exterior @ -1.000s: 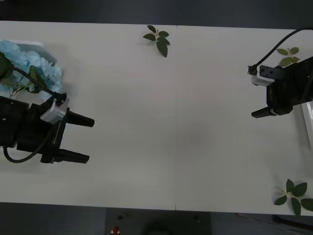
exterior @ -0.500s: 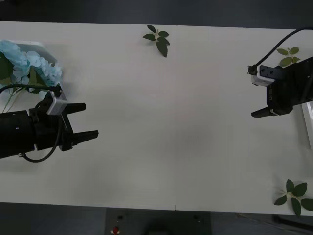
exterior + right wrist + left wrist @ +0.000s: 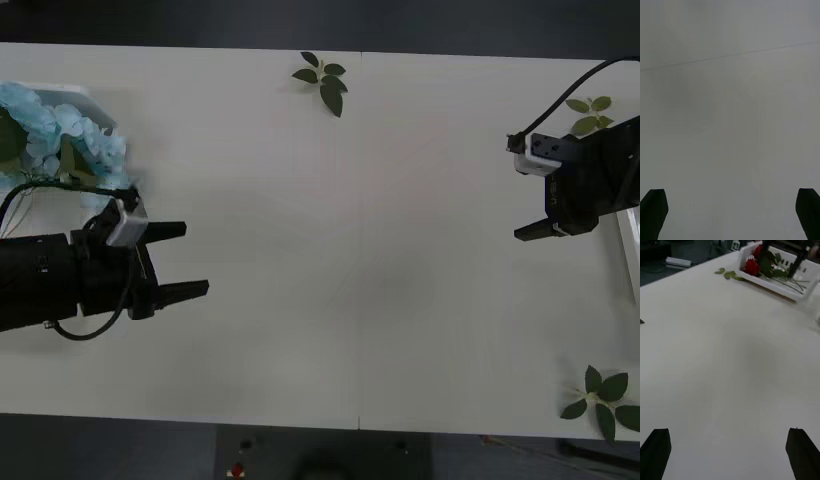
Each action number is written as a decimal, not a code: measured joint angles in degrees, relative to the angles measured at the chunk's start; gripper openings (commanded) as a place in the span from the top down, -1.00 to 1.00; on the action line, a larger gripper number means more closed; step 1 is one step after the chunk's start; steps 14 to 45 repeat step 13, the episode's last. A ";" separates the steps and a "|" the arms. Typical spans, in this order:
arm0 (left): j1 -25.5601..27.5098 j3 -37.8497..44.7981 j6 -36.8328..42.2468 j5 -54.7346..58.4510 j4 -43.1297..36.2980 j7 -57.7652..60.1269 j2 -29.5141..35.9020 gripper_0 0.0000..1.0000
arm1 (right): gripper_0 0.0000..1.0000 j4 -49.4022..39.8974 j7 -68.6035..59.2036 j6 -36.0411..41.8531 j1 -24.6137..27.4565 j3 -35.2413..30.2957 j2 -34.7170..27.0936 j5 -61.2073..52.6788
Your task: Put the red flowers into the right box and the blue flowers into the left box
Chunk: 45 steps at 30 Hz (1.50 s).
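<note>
The blue flowers (image 3: 55, 135) lie heaped in the left box (image 3: 72, 91) at the table's far left. My left gripper (image 3: 190, 260) hovers open and empty just in front of that box, pointing right across the table; its black fingers (image 3: 657, 450) flank bare tabletop. In the left wrist view, the red flowers (image 3: 752, 265) rest in the right box (image 3: 790, 292) at the table's other end. In the front view a thin rim of the right box (image 3: 629, 250) shows at the right edge. My right gripper (image 3: 522, 197) hangs beside it, open and empty (image 3: 731, 190).
Loose green leaf sprigs lie at the back centre (image 3: 322, 80), the back right (image 3: 590, 112) and the front right corner (image 3: 603, 397). One sprig (image 3: 727, 273) lies just beside the right box. A faint seam (image 3: 730, 56) crosses the white table.
My left arm has sunk a little and twisted beside the blue flowers, its open fingers still pointing right across the table. The right arm has stayed put.
</note>
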 measured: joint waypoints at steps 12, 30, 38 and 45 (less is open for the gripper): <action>0.00 0.09 2.69 -0.05 0.00 0.00 0.00 -0.78 | -1.00 0.00 0.00 0.00 0.00 0.00 0.00 0.00; 0.00 0.09 2.69 -0.05 0.00 0.00 0.00 -0.77 | -1.00 0.00 0.00 0.00 0.00 0.00 0.00 0.00; 0.00 0.09 2.69 -0.05 0.00 0.00 0.00 -0.77 | -1.00 0.00 0.00 0.00 0.00 0.00 0.00 0.00; 0.00 0.09 2.69 -0.05 0.00 0.00 0.00 -0.77 | -1.00 0.00 0.00 0.00 0.00 0.00 0.00 0.00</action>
